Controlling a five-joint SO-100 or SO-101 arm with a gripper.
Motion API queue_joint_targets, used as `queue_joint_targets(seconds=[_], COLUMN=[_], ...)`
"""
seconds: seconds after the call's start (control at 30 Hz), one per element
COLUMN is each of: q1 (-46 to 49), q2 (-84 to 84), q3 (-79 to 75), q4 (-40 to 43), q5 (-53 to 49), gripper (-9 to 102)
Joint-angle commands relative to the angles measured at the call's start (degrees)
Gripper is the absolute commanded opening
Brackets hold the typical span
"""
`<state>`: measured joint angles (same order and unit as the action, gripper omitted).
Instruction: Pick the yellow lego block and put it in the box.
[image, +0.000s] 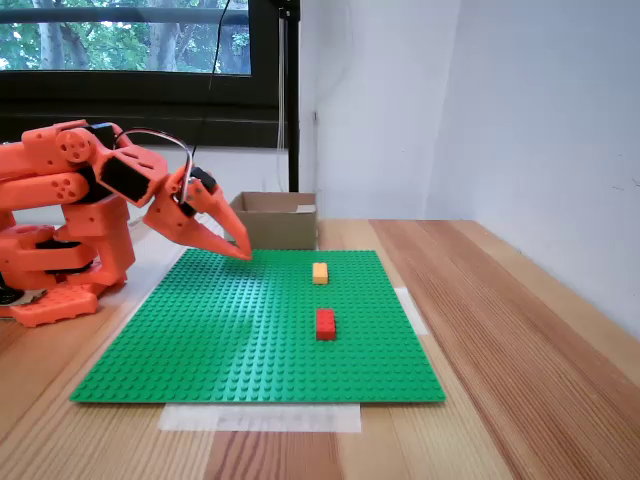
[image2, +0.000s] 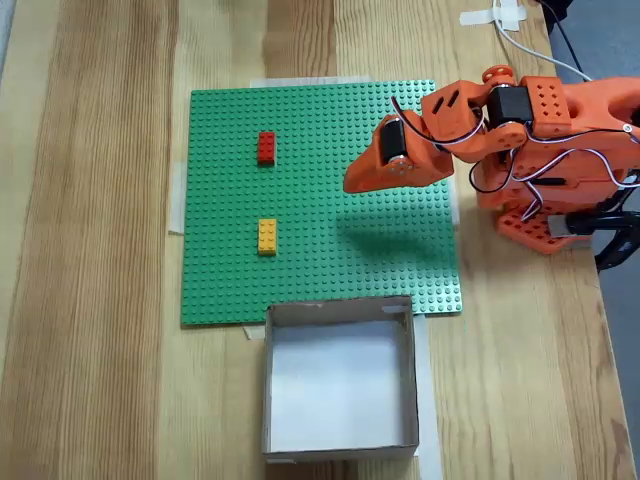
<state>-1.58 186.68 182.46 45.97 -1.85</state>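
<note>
Tool: the orange tool hangs over the green baseplate with nothing between its fingers. In the side fixed view the two pointed fingers lie close together and meet near the tips, so it looks pressed together. In the top fixed view it is seen from above and I cannot tell the gap.

Arm: the orange arm stands on the bench, at 9 o'clock of the plate in the side fixed view and at 3 o'clock of it in the top fixed view.

Yellow lego block: the yellow lego block lies flat on the plate, well apart from the tool. In the top fixed view it is at about 8 o'clock from the tool tip.

Red lego brick: the red lego brick lies flat on the same plate, at 12 o'clock of the yellow one in the top fixed view, apart from it.

Box: the box is open upward, standing on the bench just beside the plate edge, at 6 o'clock of the plate in the top fixed view. Its inside looks pale, with no brick in it.

Green baseplate: the green baseplate lies flat on the bench, with pale tape at some edges.

Bench: the bench is light wood with long grain.
</note>
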Motion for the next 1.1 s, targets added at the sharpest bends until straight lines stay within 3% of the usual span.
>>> queue_joint_targets(seconds=[0.0,1.07], q1=[0.26,1.05], q2=[0.26,-5.19], q3=[0.18,-4.66], q4=[0.0,0.88], q5=[0.18,0.97], gripper=[-1,-1])
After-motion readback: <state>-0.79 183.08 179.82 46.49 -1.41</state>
